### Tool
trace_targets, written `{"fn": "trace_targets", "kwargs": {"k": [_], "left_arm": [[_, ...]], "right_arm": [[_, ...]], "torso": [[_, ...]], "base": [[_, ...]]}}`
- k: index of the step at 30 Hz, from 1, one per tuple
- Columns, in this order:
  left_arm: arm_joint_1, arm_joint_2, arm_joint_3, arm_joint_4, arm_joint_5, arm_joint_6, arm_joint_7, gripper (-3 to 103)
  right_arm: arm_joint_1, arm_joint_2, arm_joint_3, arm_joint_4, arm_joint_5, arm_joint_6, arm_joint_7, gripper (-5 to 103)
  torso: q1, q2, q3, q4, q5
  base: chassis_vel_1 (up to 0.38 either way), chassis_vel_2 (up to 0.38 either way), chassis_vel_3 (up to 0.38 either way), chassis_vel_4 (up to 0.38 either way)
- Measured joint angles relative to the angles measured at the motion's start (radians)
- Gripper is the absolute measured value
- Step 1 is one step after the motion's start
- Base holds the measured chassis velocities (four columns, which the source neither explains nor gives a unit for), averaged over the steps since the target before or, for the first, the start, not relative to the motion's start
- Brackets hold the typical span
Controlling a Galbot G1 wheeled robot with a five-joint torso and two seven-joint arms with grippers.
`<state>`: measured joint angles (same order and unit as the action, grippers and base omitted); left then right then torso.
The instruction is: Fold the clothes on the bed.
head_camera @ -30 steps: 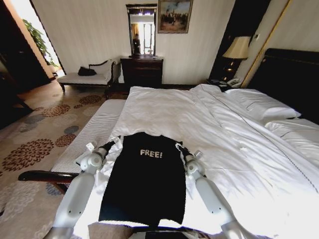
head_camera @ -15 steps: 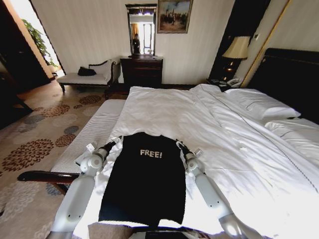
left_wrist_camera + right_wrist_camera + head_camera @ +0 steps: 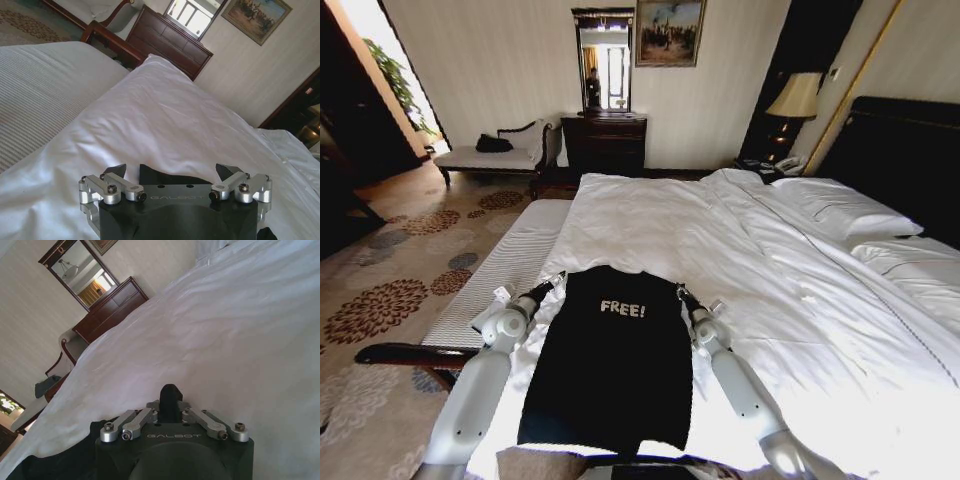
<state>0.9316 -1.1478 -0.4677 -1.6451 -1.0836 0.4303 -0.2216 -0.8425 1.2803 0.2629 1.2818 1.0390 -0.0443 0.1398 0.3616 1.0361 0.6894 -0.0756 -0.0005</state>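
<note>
Lying flat near the foot of the bed (image 3: 740,240), the black T-shirt (image 3: 612,360) is spread on the white duvet with its "FREE!" lettering facing up. The left gripper (image 3: 549,284) is placed at the shirt's left shoulder with its fingers spread apart. The right gripper (image 3: 681,293) is set at the right shoulder, fingers pressed together.

The T-shirt (image 3: 612,355) lies on the bed (image 3: 740,250), near its foot, with a bench (image 3: 495,270) to the left.
</note>
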Motion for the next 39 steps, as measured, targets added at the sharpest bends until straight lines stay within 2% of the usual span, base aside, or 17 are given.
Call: {"fn": "trace_targets", "kwargs": {"k": [2,3,4,9,14,18,20,24,31,32,35,37,39], "left_arm": [[-0.003,0.001,0.001,0.003,0.0,0.0,0.0,100],[-0.007,0.002,0.003,0.009,-0.001,0.0,0.001,100],[-0.016,0.003,0.007,0.021,-0.001,0.0,0.003,100],[-0.072,-0.001,0.031,0.081,-0.001,-0.001,0.016,100],[-0.171,-0.024,0.06,0.179,-0.027,0.006,0.007,100],[-0.262,-0.06,0.092,0.327,-0.031,0.042,-0.002,100],[-0.276,-0.068,0.097,0.362,-0.022,0.047,0.001,100],[-0.34,-0.119,0.104,0.514,0.037,0.045,0.035,100],[-0.389,-0.157,0.106,0.609,0.087,0.025,0.082,100],[-0.396,-0.16,0.106,0.622,0.092,0.019,0.094,103],[-0.407,-0.165,0.104,0.638,0.098,0.01,0.115,100],[-0.424,-0.176,0.103,0.665,0.114,-0.003,0.145,92],[-0.432,-0.18,0.103,0.678,0.121,-0.006,0.153,92]], "right_arm": [[0.003,0.0,-0.001,-0.001,-0.001,0.0,0.0,19],[0.008,-0.001,-0.002,-0.003,-0.004,0.002,0.0,13],[0.019,-0.003,-0.005,-0.007,-0.012,0.008,0.0,3],[0.056,-0.011,-0.008,-0.009,-0.021,0.017,0.004,0],[0.079,-0.018,-0.007,-0.005,-0.022,0.017,0.01,0],[0.082,-0.022,-0.013,-0.004,-0.032,0.017,0.012,0],[0.081,-0.021,-0.014,-0.005,-0.034,0.017,0.013,0],[0.077,-0.013,-0.02,-0.014,-0.043,0.017,0.012,0],[0.083,-0.005,-0.025,-0.017,-0.045,0.017,0.012,0],[0.083,-0.004,-0.026,-0.016,-0.045,0.016,0.012,0],[0.083,-0.004,-0.027,-0.013,-0.045,0.016,0.012,0],[0.08,-0.004,-0.027,-0.012,-0.046,0.016,0.013,0],[0.079,-0.003,-0.027,-0.012,-0.047,0.016,0.014,0]], "torso": [[0.0,0.0,0.0,0.0,0.0],[0.0,0.0,0.0,0.0,0.0],[0.0,0.0,0.0,0.0,0.0001],[0.0,0.0,0.0,0.0003,-0.0001],[0.0,0.0,0.0,0.0002,0.0],[0.0,0.0,0.0,-0.0005,0.0001],[0.0,0.0,0.0,-0.0003,-0.0001],[0.0,0.0,0.0,0.0003,-0.0001],[0.0,0.0,0.0,-0.0002,0.0],[0.0,0.0,0.0,-0.0002,0.0001],[0.0,0.0,0.0,0.0003,0.0],[0.0,0.0,0.0,0.0003,0.0001],[0.0,0.0,0.0,0.0001,0.0]], "base": [[0.0,0.0,0.0,0.0],[0.0,0.0,0.0,0.0],[0.0,0.0,0.0,0.0],[0.0,0.0,0.0,0.0],[0.0,0.0,0.0,0.0],[0.0,0.0,0.0,0.0],[0.0,0.0,0.0,0.0],[0.0,0.0,0.0,0.0],[0.0,0.0,0.0,0.0],[0.0,0.0,0.0,0.0],[0.0,0.0,0.0,0.0],[0.0,0.0,0.0,0.0],[0.0,0.0,0.0,0.0]]}}
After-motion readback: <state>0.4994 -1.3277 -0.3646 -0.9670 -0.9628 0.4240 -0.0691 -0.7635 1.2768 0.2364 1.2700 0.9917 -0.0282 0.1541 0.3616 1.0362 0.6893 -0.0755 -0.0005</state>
